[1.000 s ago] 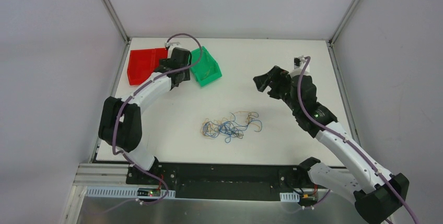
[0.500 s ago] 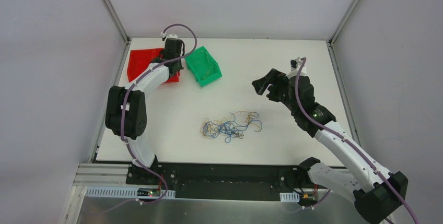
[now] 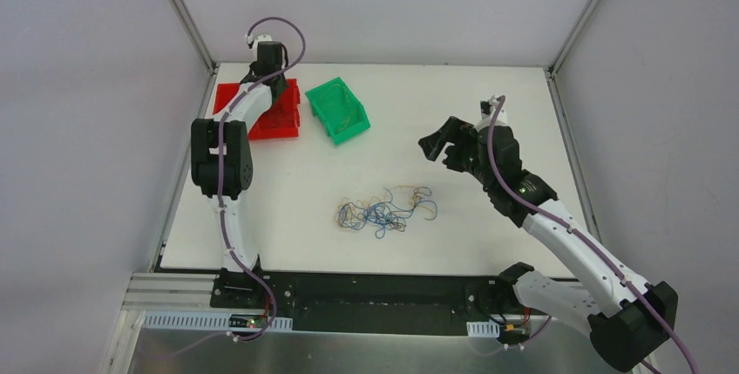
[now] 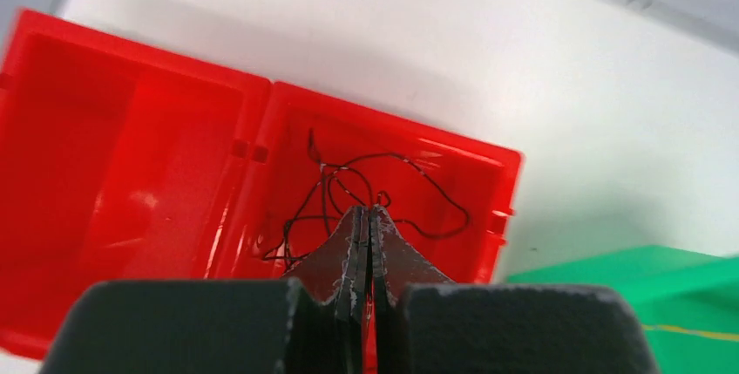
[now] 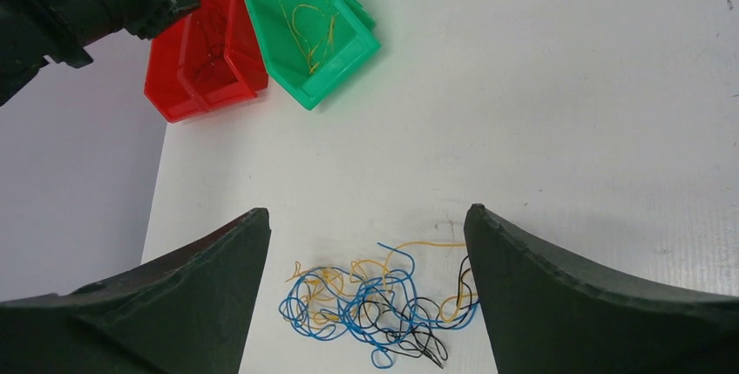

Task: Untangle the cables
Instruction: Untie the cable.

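Note:
The cables [image 3: 386, 210] lie as a knotted clump of thin blue, yellow-orange and black wires on the white table, near its front middle. In the right wrist view the clump [image 5: 383, 304] shows between and beyond my spread fingers. My right gripper [image 3: 436, 143] [image 5: 366, 210] hangs open above the table, up and right of the clump, holding nothing. My left gripper [image 3: 268, 85] [image 4: 366, 210] is shut over the red bin [image 4: 261, 86], with nothing visible between its jaws. One loose black cable [image 4: 331, 169] lies inside that bin's right compartment.
The red bin [image 3: 288, 119] sits at the back left of the table. A green bin [image 3: 340, 111] [image 5: 349, 51] next to it holds yellow-orange wire [image 5: 314, 25]. Metal frame posts and white walls close in the back and sides.
My left arm has swung back and to the left, from between the bins to over the red bin, and its jaws have closed. The right gripper has drifted slightly forward, still open.

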`<state>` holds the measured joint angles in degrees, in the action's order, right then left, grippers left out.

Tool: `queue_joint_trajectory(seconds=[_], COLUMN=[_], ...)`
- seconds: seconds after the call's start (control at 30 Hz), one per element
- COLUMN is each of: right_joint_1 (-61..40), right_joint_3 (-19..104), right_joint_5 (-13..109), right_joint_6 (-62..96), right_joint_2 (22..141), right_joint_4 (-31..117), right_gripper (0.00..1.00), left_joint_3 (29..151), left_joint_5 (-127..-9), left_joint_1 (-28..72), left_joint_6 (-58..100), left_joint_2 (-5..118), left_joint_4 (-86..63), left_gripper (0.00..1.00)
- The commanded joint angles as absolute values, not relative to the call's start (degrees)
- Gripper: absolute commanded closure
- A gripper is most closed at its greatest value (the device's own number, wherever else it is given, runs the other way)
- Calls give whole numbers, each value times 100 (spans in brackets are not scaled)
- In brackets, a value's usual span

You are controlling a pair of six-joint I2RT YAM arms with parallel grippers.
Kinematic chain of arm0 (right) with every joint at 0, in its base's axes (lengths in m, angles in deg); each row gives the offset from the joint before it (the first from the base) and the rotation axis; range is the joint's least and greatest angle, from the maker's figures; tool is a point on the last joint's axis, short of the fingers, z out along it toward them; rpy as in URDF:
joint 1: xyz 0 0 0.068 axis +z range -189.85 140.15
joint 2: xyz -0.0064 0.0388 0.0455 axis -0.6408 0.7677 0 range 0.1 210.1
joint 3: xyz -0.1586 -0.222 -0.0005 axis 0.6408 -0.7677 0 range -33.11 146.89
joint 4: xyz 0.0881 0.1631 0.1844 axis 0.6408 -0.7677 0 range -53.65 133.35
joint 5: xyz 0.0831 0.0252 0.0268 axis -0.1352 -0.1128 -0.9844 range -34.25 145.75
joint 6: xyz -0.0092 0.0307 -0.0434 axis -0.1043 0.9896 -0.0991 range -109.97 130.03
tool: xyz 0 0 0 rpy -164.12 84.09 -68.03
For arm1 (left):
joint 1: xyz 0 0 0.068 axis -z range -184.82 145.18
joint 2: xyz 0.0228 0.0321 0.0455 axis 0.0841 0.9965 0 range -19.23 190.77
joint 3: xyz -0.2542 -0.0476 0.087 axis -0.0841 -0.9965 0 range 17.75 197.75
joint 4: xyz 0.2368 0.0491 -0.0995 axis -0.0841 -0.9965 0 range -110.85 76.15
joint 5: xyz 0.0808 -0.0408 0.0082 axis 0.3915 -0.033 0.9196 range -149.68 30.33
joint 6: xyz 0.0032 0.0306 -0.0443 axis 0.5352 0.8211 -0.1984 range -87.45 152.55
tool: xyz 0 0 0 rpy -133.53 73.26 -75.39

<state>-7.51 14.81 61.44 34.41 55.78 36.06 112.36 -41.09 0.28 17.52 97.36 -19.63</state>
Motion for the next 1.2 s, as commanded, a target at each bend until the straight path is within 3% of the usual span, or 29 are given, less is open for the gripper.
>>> queue_joint_trajectory(seconds=[0.0, 0.17, 0.4, 0.57, 0.7, 0.83, 1.03, 1.17], right_joint_1=[-770, -783, -786, -787, -810, -835, -886, -972], right_joint_3=[1525, 1495, 1524, 1560, 1696, 1630, 1472, 1519], right_joint_5=[6148, 6186, 6183, 6334, 6367, 6433, 6395, 6227], right_joint_6=[3369, 3393, 3418, 3429, 3408, 3377, 3368, 3418], right_joint_2=[5421, 5332, 5232, 5161, 5286, 5251, 5163, 5455], right_joint_4=[3587, 3518, 3426, 3097, 2566, 2223, 1979, 1754], right_gripper=[15, 15, 15, 14, 14, 14, 14, 14], left_joint_3=[11325, 10820, 11051, 11208, 11325, 11320, 11209, 10513], left_joint_5=[-4056, -4383, -4553, -4711, -4920, -5142, -5832, -6164], left_joint_1=[10, 10, 10, 14, 15, 18, 25, 324], left_joint_6=[1625, 1378, 1422, 1694, 1769, 1701, 1586, 1400], left_joint_2=[10262, 10210, 10263, 9966, 9651, 9304, 8632, 7627], left_joint_4=[-1682, -1054, -1306, -1367, -1579, -1753, -2357, -2411], left_gripper=[100, 100, 99, 65, 49, 39, 36, 30])
